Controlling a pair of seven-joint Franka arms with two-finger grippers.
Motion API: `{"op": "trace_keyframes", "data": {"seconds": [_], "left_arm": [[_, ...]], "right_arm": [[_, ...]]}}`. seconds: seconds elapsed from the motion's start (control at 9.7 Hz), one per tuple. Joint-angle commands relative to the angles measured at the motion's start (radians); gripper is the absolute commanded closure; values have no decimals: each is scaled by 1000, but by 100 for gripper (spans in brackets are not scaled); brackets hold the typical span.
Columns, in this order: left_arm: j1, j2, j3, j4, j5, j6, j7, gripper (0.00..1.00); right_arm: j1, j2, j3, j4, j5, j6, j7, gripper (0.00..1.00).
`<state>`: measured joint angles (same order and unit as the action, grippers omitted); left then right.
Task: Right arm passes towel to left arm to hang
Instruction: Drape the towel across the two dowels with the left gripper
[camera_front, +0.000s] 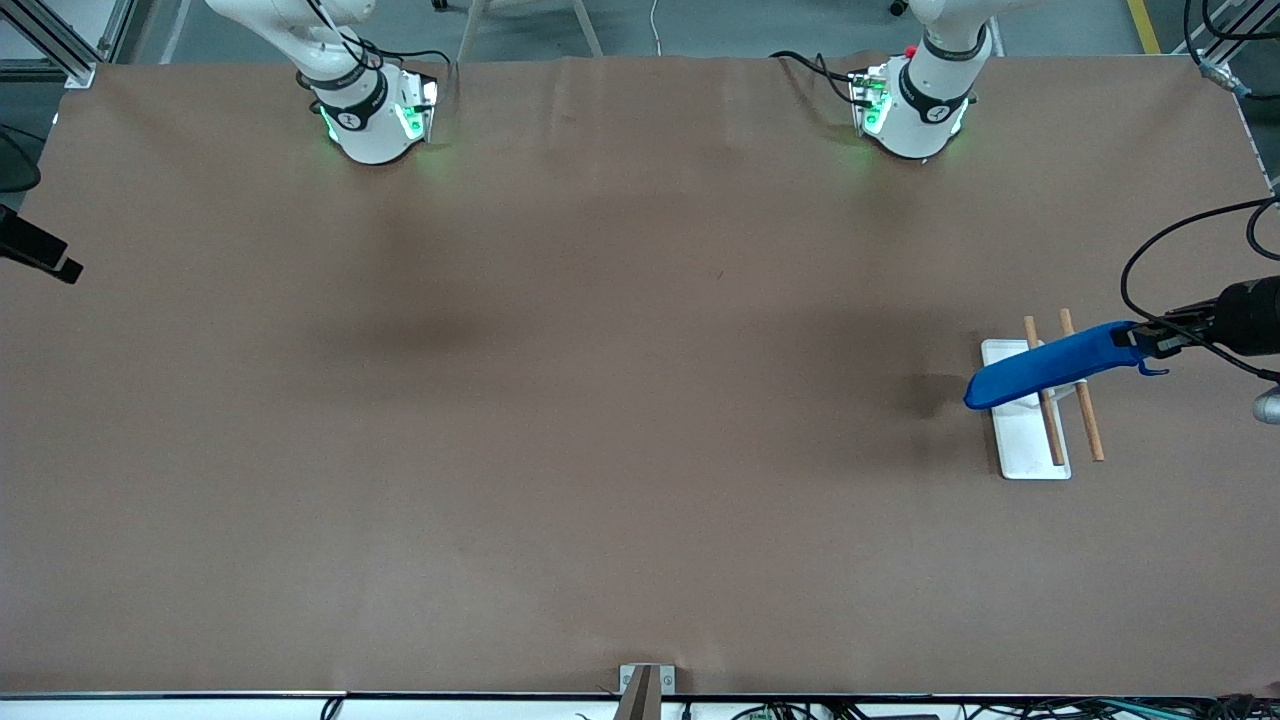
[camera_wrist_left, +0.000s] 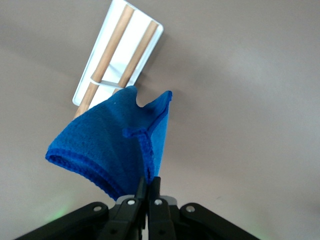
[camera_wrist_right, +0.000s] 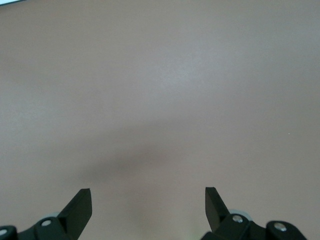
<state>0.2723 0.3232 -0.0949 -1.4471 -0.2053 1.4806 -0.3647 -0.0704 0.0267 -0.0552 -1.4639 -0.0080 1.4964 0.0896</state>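
Left gripper (camera_wrist_left: 148, 187): you see it pinched tight on the hem of the towel, fingers (camera_wrist_left: 155, 192) pressed together on the fabric. It is up in the air at the left arm's end of the table, over the spot just beside the rack.

Towel (camera_front: 1055, 362): you have it hanging from the left gripper, stretched out from the grip and crossing over both rods of the rack. Its free end droops above the table beside the rack. In the left wrist view the towel (camera_wrist_left: 112, 145) fans out from the fingers, with its small loop showing on the cloth.

Rack (camera_front: 1030, 445): a white flat base with two wooden rods (camera_front: 1082, 400) running lengthwise over it, standing on the table near the left arm's end. Whether the towel already touches the rods you cannot quite tell from the front view; it looks at least very close over them.

Right gripper (camera_wrist_right: 148, 202): its fingers stand wide apart with nothing between them, above bare brown table (camera_front: 560, 400). The right arm waits.

Left arm base (camera_front: 915, 105): green-lit, with a small red knob.

Right arm base (camera_front: 370, 115): green-lit.
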Motion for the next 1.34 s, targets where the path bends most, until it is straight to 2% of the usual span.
{"op": "trace_keyframes", "data": {"seconds": [0.0,0.21,0.41,0.72,0.82,0.93,1.03,1.13,1.24], "left_arm": [[-4,16,18,-27,-5,23,-183,100],[-8,20,23,-51,-3,61,-331,100],[-8,20,95,-87,-3,102,-349,100],[-7,57,196,-92,-6,180,-336,98],[-4,68,214,-92,-9,187,-330,93],[-2,82,231,-87,-25,194,-329,70],[-7,85,237,-85,-26,207,-324,15],[-11,83,238,-82,-16,217,-317,0],[-27,77,239,-78,-14,218,-280,0]], "right_arm": [[-5,-33,8,-32,11,13,-2,0],[-5,-33,8,-33,11,7,-2,0],[0,-33,6,-33,10,13,-1,0],[8,-33,3,-33,8,10,-1,0],[8,-33,3,-33,8,10,-1,0],[6,-31,3,-33,8,11,-1,0],[6,-31,3,-35,8,10,-1,0],[6,-31,3,-33,8,10,-2,0],[6,-31,3,-35,8,10,-2,0]]}}
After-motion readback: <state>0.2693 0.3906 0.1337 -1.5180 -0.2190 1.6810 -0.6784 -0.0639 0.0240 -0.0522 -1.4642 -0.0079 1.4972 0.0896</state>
